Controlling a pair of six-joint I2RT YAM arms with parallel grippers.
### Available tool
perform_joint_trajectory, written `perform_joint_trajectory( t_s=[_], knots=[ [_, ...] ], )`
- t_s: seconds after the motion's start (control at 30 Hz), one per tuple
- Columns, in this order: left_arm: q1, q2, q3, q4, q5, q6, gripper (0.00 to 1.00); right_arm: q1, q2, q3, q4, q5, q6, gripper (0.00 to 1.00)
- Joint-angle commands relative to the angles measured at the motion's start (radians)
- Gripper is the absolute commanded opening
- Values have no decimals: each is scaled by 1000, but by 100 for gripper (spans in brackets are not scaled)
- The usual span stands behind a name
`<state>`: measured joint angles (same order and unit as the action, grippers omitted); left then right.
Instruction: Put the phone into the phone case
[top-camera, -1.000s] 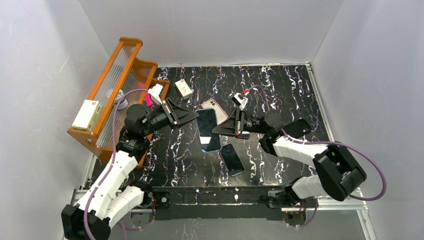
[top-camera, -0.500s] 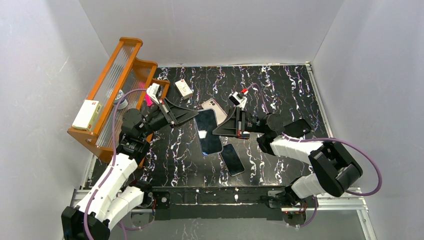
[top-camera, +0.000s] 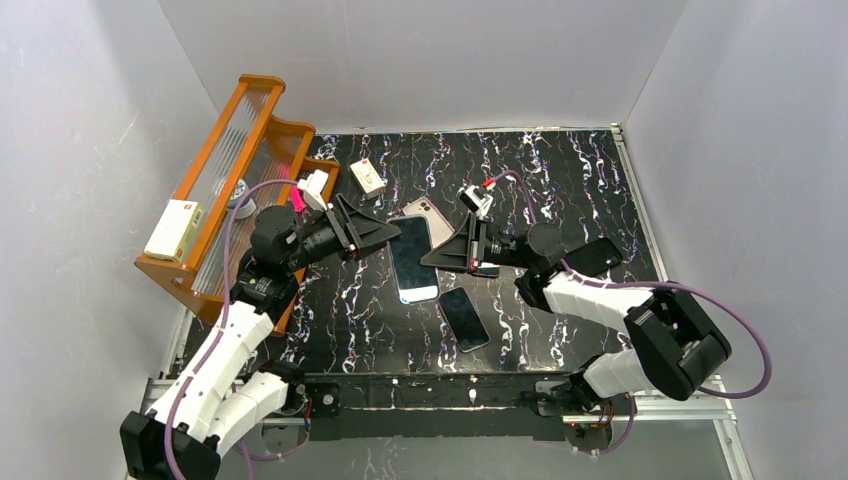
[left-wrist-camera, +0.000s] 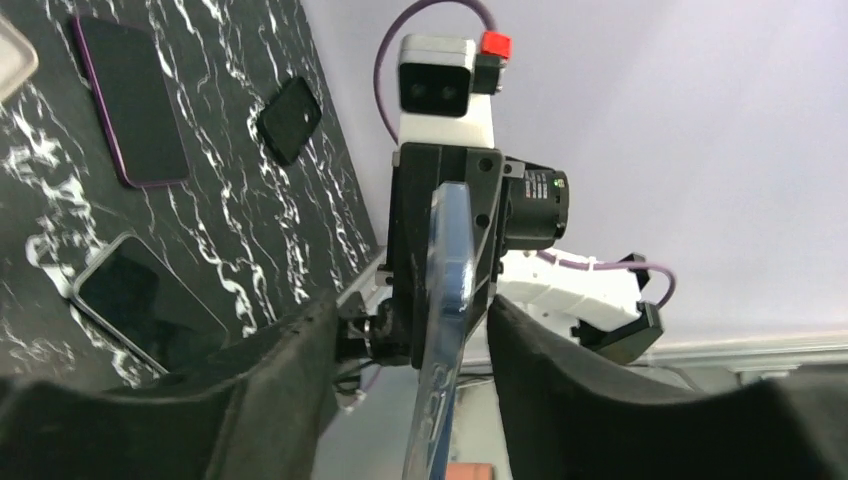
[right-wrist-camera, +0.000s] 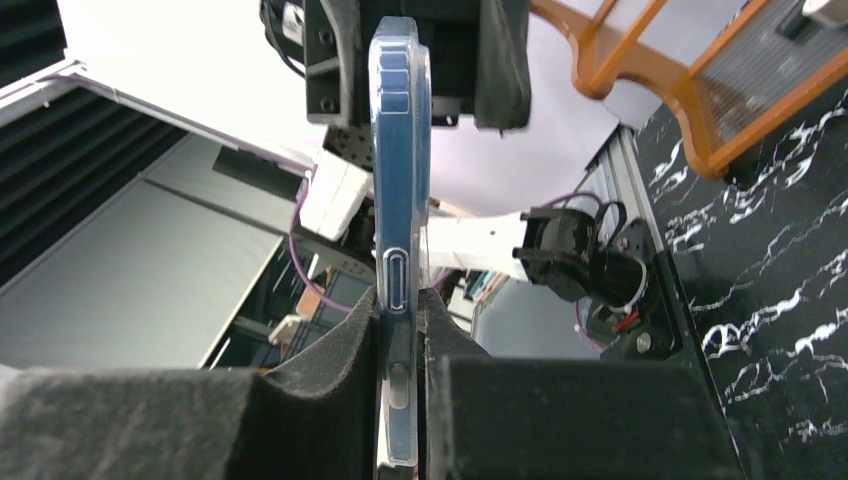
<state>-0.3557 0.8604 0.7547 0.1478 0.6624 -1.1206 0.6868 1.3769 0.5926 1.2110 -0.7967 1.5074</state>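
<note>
The black marbled bench (top-camera: 560, 180) carries an orange rack (top-camera: 215, 170) behind the left pincer (left-wrist-camera: 410, 370). The phone (top-camera: 415, 258) hangs in the air between both pincers. The right pincer (right-wrist-camera: 400, 340) is clamped narrow on its edge, where a clear case (right-wrist-camera: 399, 440) shows. The left pincer stands wide around the phone, its fingers (left-wrist-camera: 270, 380) apart from it. A smaller phone (top-camera: 465, 318) lies on the bench near the right pincer.

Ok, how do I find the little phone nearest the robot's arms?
On the black marbled table, look toward the near edge between the two arm bases. The small dark phone lies flat there. It is smaller than the big phone held by the right gripper, and darker than the pinkish one farther back.
</note>
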Motion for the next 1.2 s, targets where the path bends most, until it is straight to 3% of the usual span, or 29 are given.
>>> perform_joint_trajectory(
  t_s=[0.0,0.07,0.2,0.33,0.53,0.6,0.7,0.8,1.07,1.17],
  knots=[
    [-4,-12,24,-45,26,6,62,4,-60,16,63,162,-22,1],
    [-3,-16,13,-26,31,-5,67,4,-60,22,67,206,-21,1],
    [-3,-32,-37,50,56,-55,67,5,-45,38,70,264,-18,1],
    [-3,-45,-94,124,74,-113,61,4,-38,43,56,307,-29,1],
    [-4,-40,-129,112,85,-105,54,4,-11,46,24,350,-53,1],
    [-3,-38,-136,111,83,-108,44,2,8,42,43,348,-44,1],
    [-3,-22,-126,70,87,-84,12,2,31,35,55,344,-34,1],
    [-3,-6,-108,-63,69,-12,0,2,57,49,44,315,-53,1],
    [-3,18,-49,-344,3,148,0,2,76,51,-50,289,-106,1],
    [-4,4,-27,-372,-18,180,16,2,88,59,-71,268,-114,1]
  ],
)
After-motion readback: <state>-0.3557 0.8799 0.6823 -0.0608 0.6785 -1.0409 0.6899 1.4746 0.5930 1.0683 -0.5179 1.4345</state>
